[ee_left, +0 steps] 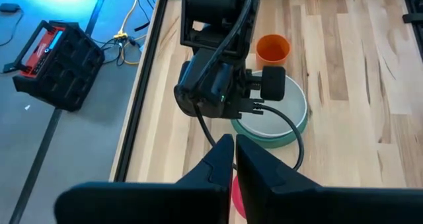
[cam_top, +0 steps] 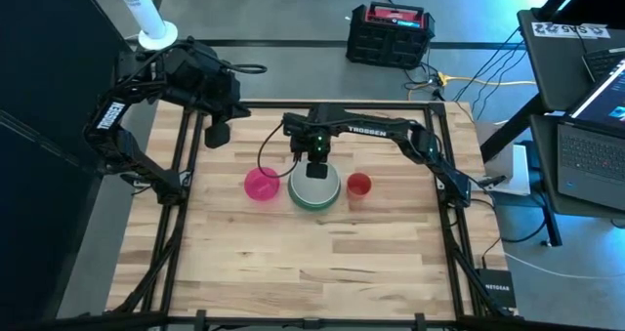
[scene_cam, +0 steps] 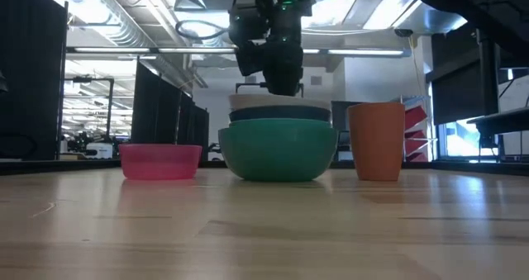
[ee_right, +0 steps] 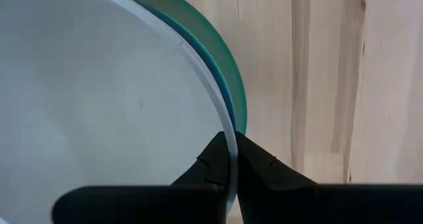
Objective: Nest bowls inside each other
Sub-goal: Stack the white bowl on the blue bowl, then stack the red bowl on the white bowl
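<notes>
Nearest the low camera: bare pale wooden slatted table [cam_top: 293, 253]. Mid-table, a row of three. Small pink round plastic bowl [scene_cam: 160, 160] stands alone, beside the stack. Centre: large green round plastic bowl [scene_cam: 278, 150] on the table, dark teal-blue round bowl [scene_cam: 279, 113] nested in it, white round plastic bowl [ee_right: 99, 98] innermost, rims showing one above another. Small red-orange plastic cup [scene_cam: 377, 140] upright just beside the stack, other side.

Right gripper [ee_right: 232, 159] directly over the stack, fingers pinched together on the white bowl's rim.

Far back corner: left gripper [ee_left: 234, 159] raised over the table edge, fingers fully together, holding nothing.
</notes>
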Controlling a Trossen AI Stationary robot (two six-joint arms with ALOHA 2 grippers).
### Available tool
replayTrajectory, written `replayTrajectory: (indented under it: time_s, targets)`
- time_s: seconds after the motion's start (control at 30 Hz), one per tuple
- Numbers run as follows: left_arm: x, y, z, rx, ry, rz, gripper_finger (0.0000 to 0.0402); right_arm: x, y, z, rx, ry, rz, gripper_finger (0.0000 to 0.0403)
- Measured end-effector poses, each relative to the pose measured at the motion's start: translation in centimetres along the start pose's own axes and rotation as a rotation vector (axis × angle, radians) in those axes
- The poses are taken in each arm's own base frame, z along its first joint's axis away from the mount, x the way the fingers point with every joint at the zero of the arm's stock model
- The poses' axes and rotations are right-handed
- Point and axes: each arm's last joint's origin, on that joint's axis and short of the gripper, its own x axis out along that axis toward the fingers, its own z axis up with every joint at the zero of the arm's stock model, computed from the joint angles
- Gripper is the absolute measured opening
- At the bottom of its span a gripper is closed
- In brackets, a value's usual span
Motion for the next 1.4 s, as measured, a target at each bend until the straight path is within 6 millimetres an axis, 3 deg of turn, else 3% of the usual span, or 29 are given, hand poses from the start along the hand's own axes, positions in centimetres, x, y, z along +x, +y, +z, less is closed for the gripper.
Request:
replayTrajectory:
  time_s: [0.13, 0.6, 0.8, 0.93, 1.13, 1.4]
  targets:
    - [0.0, 0.0, 0.0, 0.0, -0.001, -0.001, 0.0, 0.1, 0.1, 0.0, 0.007, 0.005, 0.011, 0.0006]
    - [0.0, 0.0, 0.0, -0.004, -0.002, -0.009, 0.0, -2.0, 0.3, 0.2, 0.014, -0.03, 0.023, 0.0128]
    - [0.0, 0.0, 0.0, -0.004, -0.002, -0.01, 0.0, -5.0, 0.6, 0.4, -0.009, -0.089, 0.012, 0.0159]
    - [0.0, 0.0, 0.0, -0.003, -0.002, -0.01, 0.0, -6.9, 1.0, -1.1, -0.009, -0.066, -0.021, 0.0161]
    - [0.0, 0.0, 0.0, 0.001, -0.003, -0.011, 0.0, -11.5, 2.1, -3.5, -0.015, -0.125, -0.104, 0.0161]
    - [-0.6, 0.5, -0.4, -0.02, -0.013, 0.013, 0.0012, -13.3, 5.4, -3.3, -0.059, -0.259, -0.104, 0.0161]
